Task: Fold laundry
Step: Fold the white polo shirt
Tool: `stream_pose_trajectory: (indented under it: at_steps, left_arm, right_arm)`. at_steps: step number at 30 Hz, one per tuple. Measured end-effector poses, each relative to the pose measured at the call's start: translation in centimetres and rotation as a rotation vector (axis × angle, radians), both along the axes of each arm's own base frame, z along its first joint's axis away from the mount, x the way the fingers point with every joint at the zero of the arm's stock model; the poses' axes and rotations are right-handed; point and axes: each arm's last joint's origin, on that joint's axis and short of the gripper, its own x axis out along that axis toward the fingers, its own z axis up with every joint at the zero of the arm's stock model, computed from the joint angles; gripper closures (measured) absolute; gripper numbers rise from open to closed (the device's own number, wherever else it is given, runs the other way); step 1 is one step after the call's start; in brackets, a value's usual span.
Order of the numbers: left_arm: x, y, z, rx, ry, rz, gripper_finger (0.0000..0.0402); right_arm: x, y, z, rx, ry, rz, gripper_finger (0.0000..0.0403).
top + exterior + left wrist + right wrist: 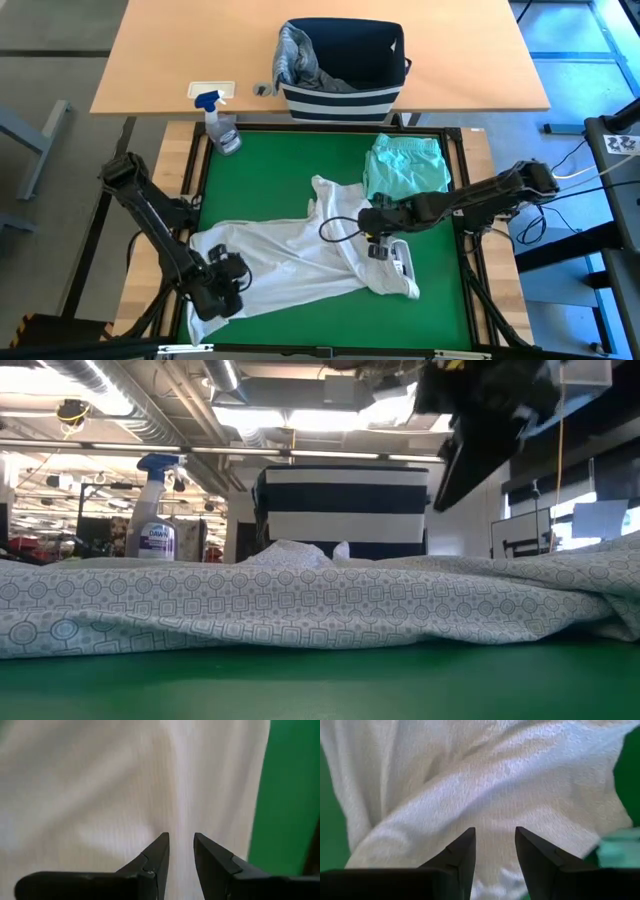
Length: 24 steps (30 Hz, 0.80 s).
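Observation:
A white t-shirt [300, 255] lies spread and rumpled on the green mat [270, 160]; it also stretches across the low view [300, 600]. A mint-teal garment [405, 165] lies folded near the mat's far right corner, and its edge shows in the right wrist view [620, 851]. A grey-blue striped shirt [294, 55] hangs over the basket's rim. My left gripper [228, 278] [181, 836] stands over the t-shirt's near left part, fingers a little apart. My right gripper [372, 240] [495, 829] hovers over the t-shirt's right part, also slightly open, above the cloth in the low view [470, 460].
A navy-and-white striped basket [343, 70] [345, 510] stands on the wooden table beyond the mat's far edge. A spray bottle [222, 125] [158, 510] stands at the mat's far left corner. Bare green mat shows along the far left and near the right edge [440, 300].

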Motion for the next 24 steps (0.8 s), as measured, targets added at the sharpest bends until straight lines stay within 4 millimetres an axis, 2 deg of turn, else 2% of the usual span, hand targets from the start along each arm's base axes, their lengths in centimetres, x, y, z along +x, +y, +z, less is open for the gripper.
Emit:
stream_pose_trajectory:
  at_steps: [4, 7, 11, 14, 18, 24]
  left_arm:
    - [1.1, 0.4, -1.1, 0.116, -0.142, 0.070, 0.0316]
    - [1.6, 0.6, -3.2, 0.114, -0.089, 0.087, 0.0316]
    - [1.0, 0.5, -6.4, 0.039, 0.114, 0.045, 0.0316]
    - [0.0, 0.1, -7.4, -0.007, 0.199, 0.041, 0.0316]
    - [-1.8, -0.7, -7.6, -0.009, 0.185, 0.057, 0.0316]
    - [-1.8, -1.0, -6.7, 0.021, 0.110, 0.060, 0.0316]
  right_arm:
    - [0.5, 0.1, -3.8, 0.003, -0.048, 0.008, 0.0265]
    - [0.5, -0.1, -6.8, -0.009, 0.003, 0.001, 0.0265]
    - [-0.6, -1.0, -8.8, -0.074, 0.178, -0.030, 0.0265]
    - [-2.1, -1.6, -8.4, -0.151, 0.300, -0.052, 0.0265]
    - [-4.1, -2.3, -7.1, -0.199, 0.403, -0.056, 0.0265]
    - [-3.6, -2.0, -5.0, -0.120, 0.223, -0.054, 0.0265]
